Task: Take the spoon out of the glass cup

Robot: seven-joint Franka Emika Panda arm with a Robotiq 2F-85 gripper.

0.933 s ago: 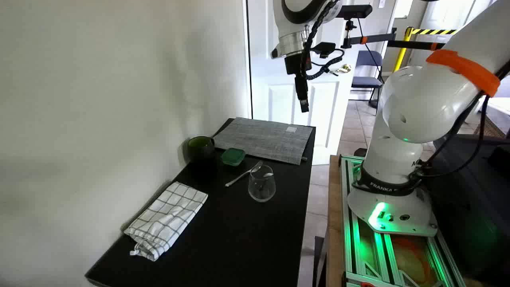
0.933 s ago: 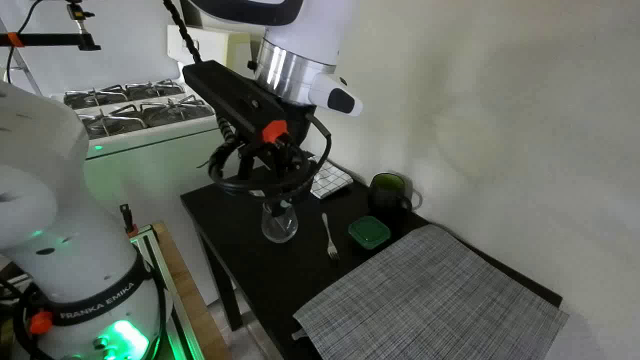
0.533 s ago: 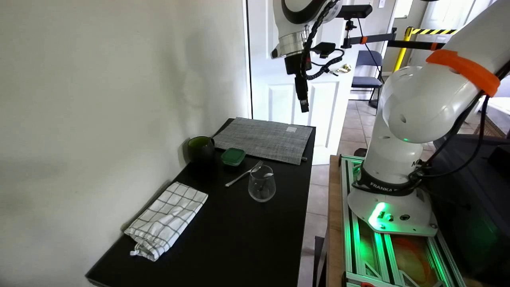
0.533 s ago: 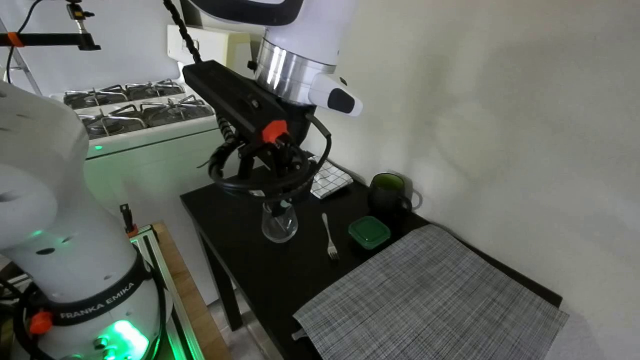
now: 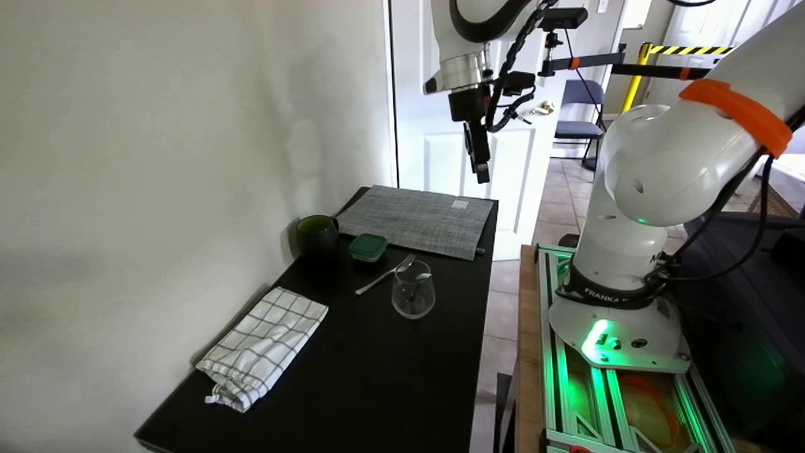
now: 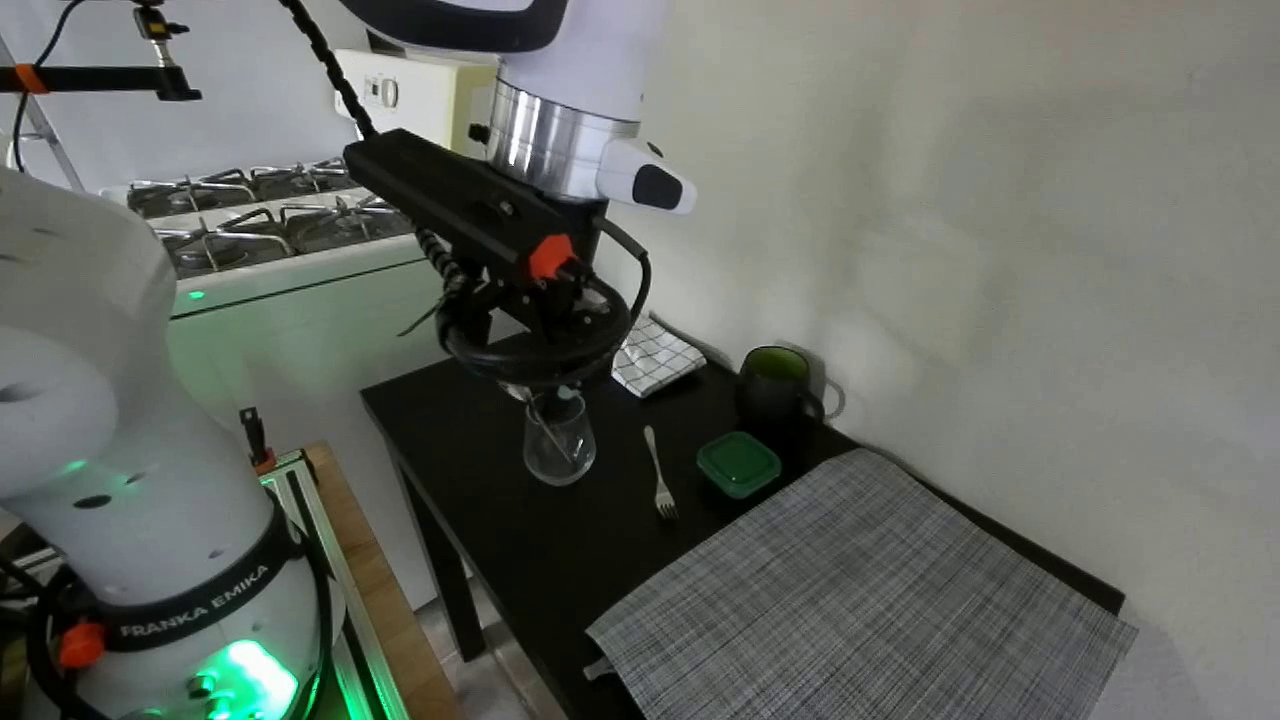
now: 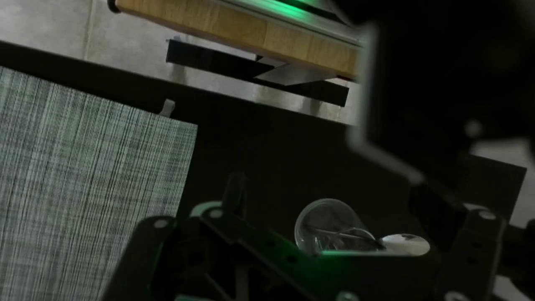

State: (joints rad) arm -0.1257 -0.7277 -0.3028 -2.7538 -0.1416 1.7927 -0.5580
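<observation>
The glass cup [image 5: 413, 301] stands upright on the black table in both exterior views, and it also shows in the wrist view [image 7: 330, 221]. The pale silvery spoon [image 6: 548, 428] leans in it, handle down, bowl above the rim. In the wrist view the spoon's bowl [image 7: 404, 243] sticks out to the right of the cup, partly behind the gripper's dark parts. My gripper [image 5: 482, 173] is in the air, well above the table and apart from the spoon. In the wrist view its fingers [image 7: 336, 198] are spread wide with nothing held between them.
A fork [image 6: 658, 475] lies beside the cup. A green lidded container [image 6: 738, 464], a dark green mug [image 5: 317, 235] and a checked cloth [image 5: 264, 346] lie toward the wall. A grey placemat [image 5: 415, 220] covers one table end. The robot's base stands beside the table.
My gripper has moved slightly and its wrist has turned a little. In an exterior view it has shifted, uncovering the spoon in the cup. The cup and spoon have not moved.
</observation>
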